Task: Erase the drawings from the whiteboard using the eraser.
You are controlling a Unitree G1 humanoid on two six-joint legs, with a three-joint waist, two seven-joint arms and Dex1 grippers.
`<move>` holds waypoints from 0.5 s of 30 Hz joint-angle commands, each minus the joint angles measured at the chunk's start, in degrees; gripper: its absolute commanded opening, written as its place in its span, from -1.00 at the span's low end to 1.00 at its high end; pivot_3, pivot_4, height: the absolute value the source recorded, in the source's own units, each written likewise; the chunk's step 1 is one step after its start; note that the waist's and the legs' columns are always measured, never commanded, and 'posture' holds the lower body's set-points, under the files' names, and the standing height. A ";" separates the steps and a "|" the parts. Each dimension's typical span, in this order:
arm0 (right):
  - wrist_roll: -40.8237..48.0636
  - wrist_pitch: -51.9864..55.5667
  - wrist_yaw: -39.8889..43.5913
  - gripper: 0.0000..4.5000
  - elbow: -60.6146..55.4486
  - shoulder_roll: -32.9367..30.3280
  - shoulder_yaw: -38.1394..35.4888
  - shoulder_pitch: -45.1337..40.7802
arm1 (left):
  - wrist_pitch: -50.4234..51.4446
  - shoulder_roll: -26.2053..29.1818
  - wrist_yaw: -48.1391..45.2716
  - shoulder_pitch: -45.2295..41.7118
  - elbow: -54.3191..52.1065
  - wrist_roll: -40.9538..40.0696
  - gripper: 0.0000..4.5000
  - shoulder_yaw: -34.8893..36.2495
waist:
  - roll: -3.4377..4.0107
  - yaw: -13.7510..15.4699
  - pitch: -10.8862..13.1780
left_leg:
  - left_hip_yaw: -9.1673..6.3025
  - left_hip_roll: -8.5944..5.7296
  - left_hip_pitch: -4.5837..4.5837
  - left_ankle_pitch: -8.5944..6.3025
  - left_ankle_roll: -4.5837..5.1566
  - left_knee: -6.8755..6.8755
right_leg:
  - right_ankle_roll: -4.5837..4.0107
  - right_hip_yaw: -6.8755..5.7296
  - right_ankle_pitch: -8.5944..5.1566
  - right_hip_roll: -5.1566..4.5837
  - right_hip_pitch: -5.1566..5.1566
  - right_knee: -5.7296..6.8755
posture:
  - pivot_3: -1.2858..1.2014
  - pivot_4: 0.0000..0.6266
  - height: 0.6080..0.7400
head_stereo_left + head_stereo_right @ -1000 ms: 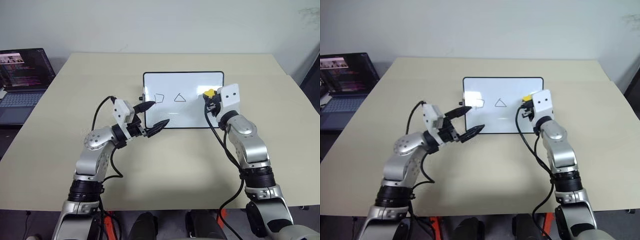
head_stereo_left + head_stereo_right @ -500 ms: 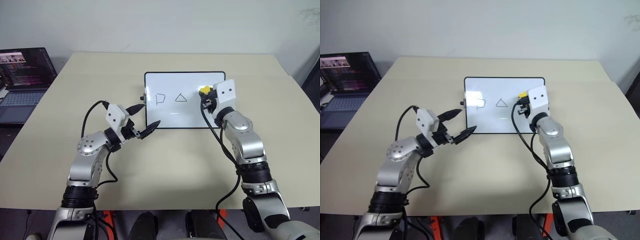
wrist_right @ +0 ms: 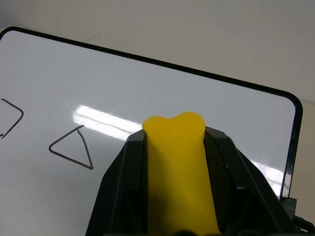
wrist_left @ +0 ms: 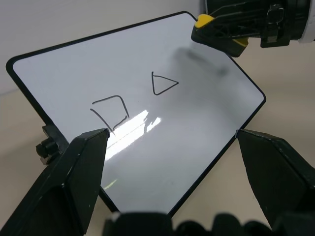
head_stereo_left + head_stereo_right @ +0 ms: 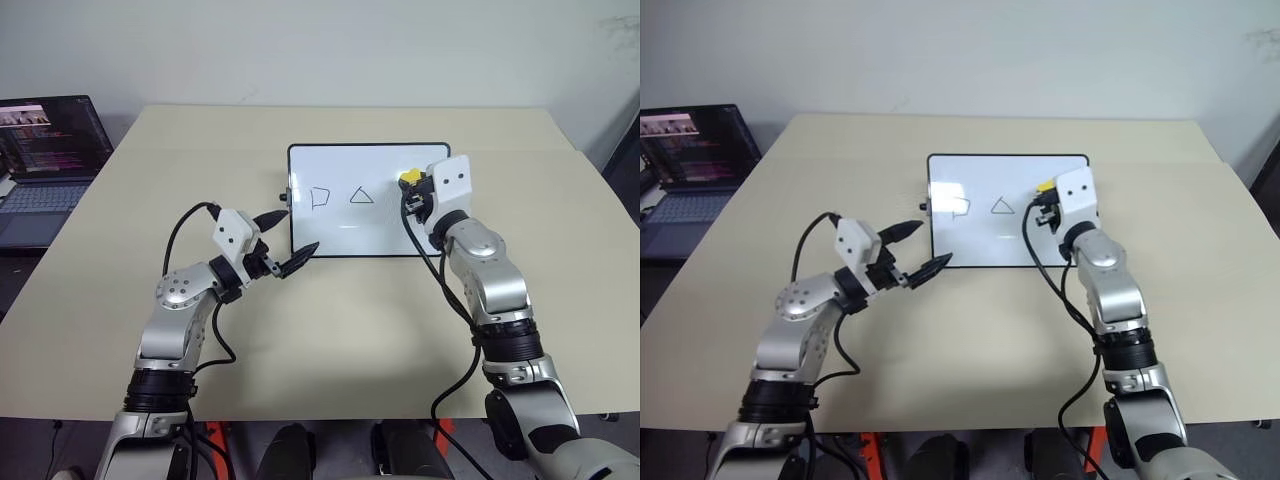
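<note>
Right gripper squeezing yellow eraser over board, ready to wipe triangle toward nine o'clock. Left gripper spread wide at board's seven o'clock corner, empty, likely to steady it.

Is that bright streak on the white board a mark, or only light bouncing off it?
Only light. In the left wrist view a glare streak lies on the whiteboard just below the square outline; in the right wrist view a similar streak sits beside the triangle. The eraser casts a soft grey shadow there too.

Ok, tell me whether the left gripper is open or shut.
Open: the left gripper has its fingers spread wide apart, empty, by the whiteboard.
</note>
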 commanded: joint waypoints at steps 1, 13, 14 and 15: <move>0.22 -0.79 -0.26 -0.44 -2.28 -0.24 -0.81 -1.26 | -1.53 0.46 0.19 -0.76 -0.92 0.42 1.00 0.03 | 0.00 0.00 0.00 | 0.00 0.00 0.00 0.00 0.00 0.00 | 0.00 0.00 0.00 0.00 0.00 0.00 | 0.03 -0.52 1.00; 0.33 -1.16 -0.15 -0.44 -1.71 -0.05 -0.67 -2.40 | -1.79 0.41 0.49 -0.66 -0.67 0.98 1.00 0.38 | 0.00 0.00 0.00 | 0.00 0.00 0.00 0.00 0.00 0.00 | 0.00 0.00 0.00 0.00 0.00 0.00 | 0.03 -0.52 1.00; 0.34 -1.14 -0.13 -0.44 -1.71 0.03 -0.59 -2.49 | -1.83 0.37 0.53 -0.74 -0.57 1.01 1.00 0.37 | 0.00 0.00 0.00 | 0.00 0.00 0.00 0.00 0.00 0.00 | 0.00 0.00 0.00 0.00 0.00 0.00 | 0.03 -0.52 1.00; 0.38 -1.13 -0.10 -0.44 -1.71 0.11 -0.54 -2.59 | -1.85 0.34 0.56 -0.82 -0.47 1.04 1.00 0.34 | 0.00 0.00 0.00 | 0.00 0.00 0.00 0.00 0.00 0.00 | 0.00 0.00 0.00 0.00 0.00 0.00 | 0.03 -0.52 1.00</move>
